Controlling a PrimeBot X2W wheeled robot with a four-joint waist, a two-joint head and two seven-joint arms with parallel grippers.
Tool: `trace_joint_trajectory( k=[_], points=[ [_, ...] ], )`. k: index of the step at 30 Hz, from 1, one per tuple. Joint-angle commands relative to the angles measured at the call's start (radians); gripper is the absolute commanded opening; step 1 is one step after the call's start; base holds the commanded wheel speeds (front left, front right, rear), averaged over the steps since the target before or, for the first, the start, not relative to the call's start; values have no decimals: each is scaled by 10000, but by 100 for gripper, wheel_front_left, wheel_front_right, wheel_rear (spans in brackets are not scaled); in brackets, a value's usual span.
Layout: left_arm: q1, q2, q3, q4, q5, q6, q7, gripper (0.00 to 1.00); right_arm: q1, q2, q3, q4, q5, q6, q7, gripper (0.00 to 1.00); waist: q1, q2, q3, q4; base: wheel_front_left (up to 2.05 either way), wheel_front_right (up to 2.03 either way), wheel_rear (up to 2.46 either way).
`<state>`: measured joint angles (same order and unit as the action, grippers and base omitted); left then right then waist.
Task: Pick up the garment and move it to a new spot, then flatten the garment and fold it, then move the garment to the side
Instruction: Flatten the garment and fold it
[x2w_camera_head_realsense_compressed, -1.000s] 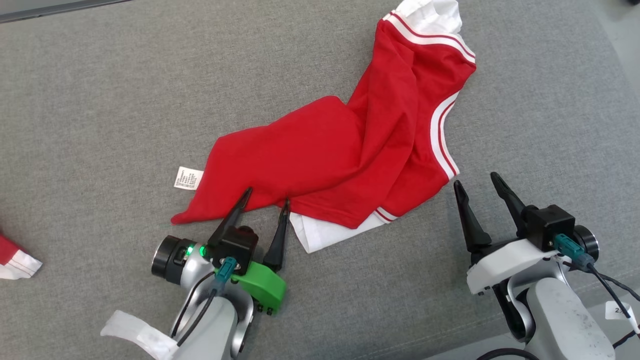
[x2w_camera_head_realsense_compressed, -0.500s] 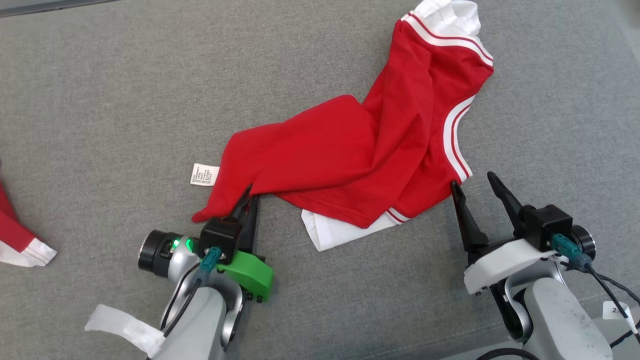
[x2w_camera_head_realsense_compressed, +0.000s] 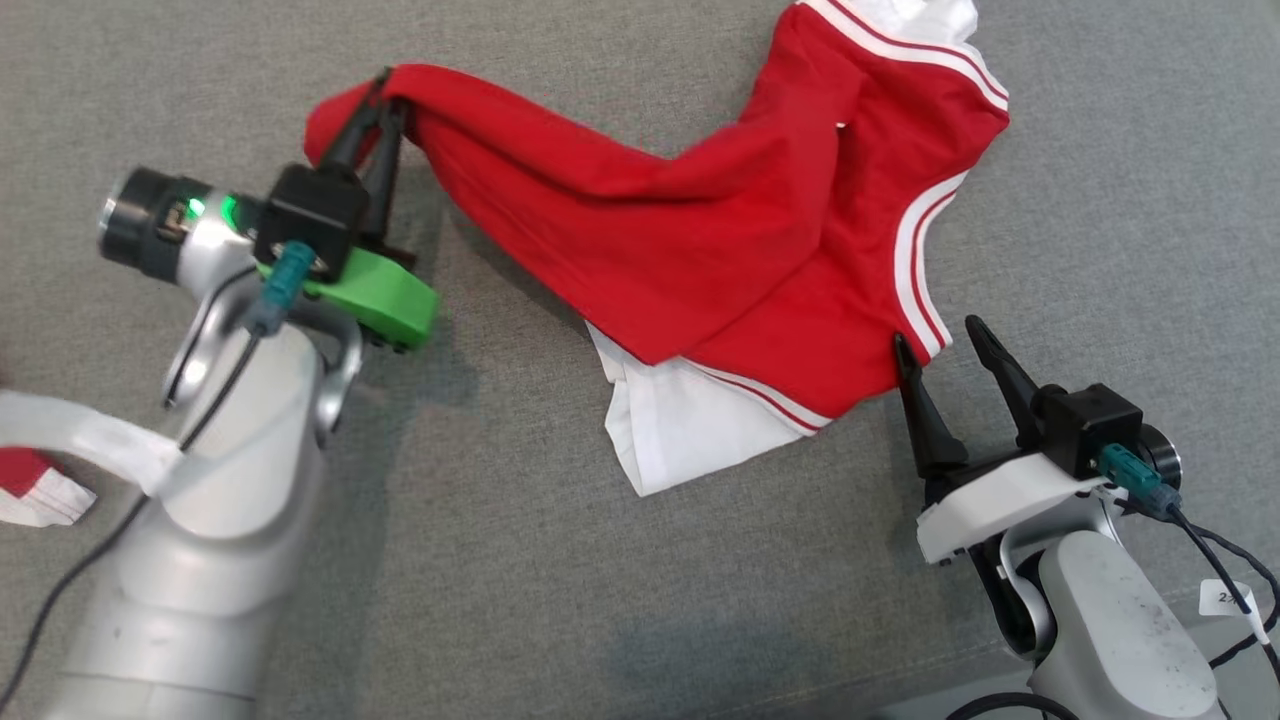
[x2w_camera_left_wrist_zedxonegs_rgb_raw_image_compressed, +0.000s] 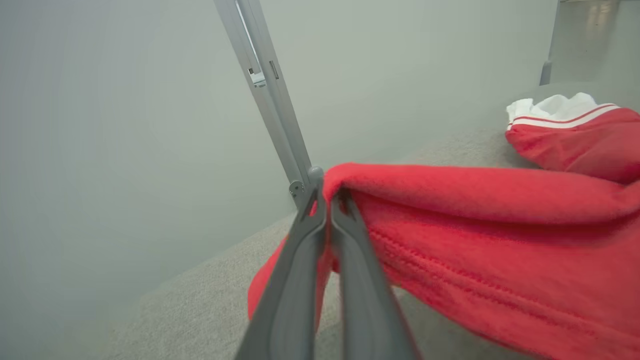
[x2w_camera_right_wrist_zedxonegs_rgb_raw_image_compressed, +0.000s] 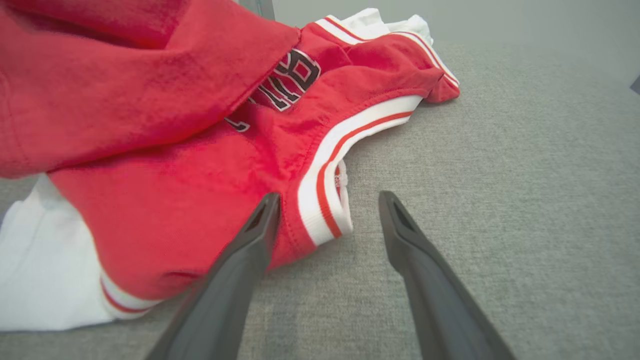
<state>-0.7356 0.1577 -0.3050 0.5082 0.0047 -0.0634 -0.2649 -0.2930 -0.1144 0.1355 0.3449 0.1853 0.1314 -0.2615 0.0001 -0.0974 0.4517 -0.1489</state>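
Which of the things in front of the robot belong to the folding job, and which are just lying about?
Part of the job:
- red jersey with white striped trim, pinched at one corner by the left gripper
- open right gripper at the jersey's striped edge

Just lying about:
- red-and-white cloth piece at the head view's left edge
- slanted grey metal post

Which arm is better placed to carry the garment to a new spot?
Left, likely. The left gripper is shut on a corner of the red garment, lifted off the grey surface. The right gripper is open beside its striped edge, gripping nothing.
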Motion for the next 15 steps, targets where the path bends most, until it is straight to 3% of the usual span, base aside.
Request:
trace_joint_trajectory(
  k=[1, 8, 9, 10, 11, 15],
  points=[
    [-575, 320, -44, 397, 161, -150, 7, 0, -89, 13, 9, -14, 86, -14, -15, 100, -1, 0, 234, -245, 0, 0, 0],
    [-2460, 1417, -21, 2021, 399, -321, 9, 0, -208, 215, 31, -35, 187, -14, -15, 100, -1, 0, 604, -606, 0, 0, 0],
    [-2567, 1480, -30, 2156, 397, -327, 7, 23, -201, 216, 12, -36, 183, -14, -15, 100, -1, 0, 626, -618, 0, 0, 0],
    [-2651, 1586, -32, 2362, 390, -341, 7, 55, -199, 222, 4, -34, 177, -14, -15, 100, -1, 0, 650, -624, 0, 0, 0],
    [-2690, 1669, 9, 2663, 315, -354, 9, 100, -204, 228, -3, -22, 167, -14, -15, 100, -1, 0, 667, -624, 0, 0, 0],
    [-2496, 1400, 240, 2750, -97, -182, 4, 100, -286, 267, -51, -20, 150, -14, -15, 100, -1, 0, 653, -530, 0, 0, 0]
  ],
)
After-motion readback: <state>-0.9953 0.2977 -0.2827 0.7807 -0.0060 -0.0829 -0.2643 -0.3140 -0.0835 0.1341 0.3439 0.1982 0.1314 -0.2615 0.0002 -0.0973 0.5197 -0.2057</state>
